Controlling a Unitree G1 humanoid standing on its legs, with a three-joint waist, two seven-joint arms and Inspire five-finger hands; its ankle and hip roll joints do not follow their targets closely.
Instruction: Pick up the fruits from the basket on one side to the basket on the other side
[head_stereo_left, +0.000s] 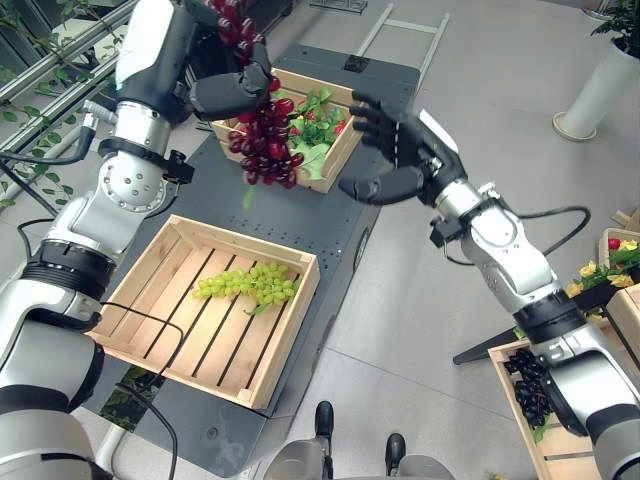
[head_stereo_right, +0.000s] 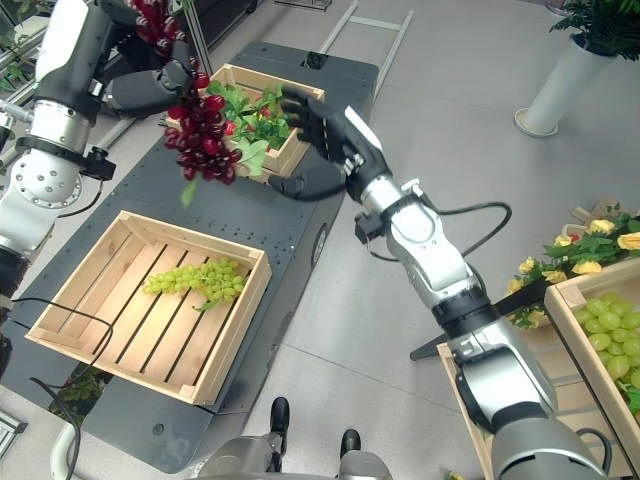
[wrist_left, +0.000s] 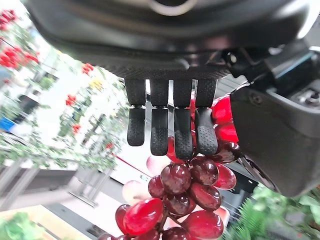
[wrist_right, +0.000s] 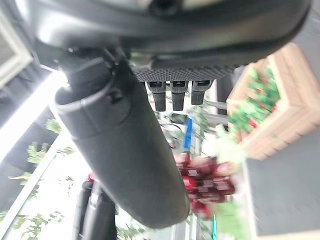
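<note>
A bunch of red grapes hangs in the air from my left hand, whose fingers and thumb are curled round its top. It hangs over the near edge of the far wooden crate, which holds green leaves and small red fruit. My right hand is open just right of the bunch, fingers spread, holding nothing. The near wooden crate holds a bunch of green grapes. In the right wrist view the red grapes show past the thumb.
Both crates stand on a dark table. At the right are more wooden crates with dark grapes and green grapes, plus yellow flowers. A white planter stands far right on the floor.
</note>
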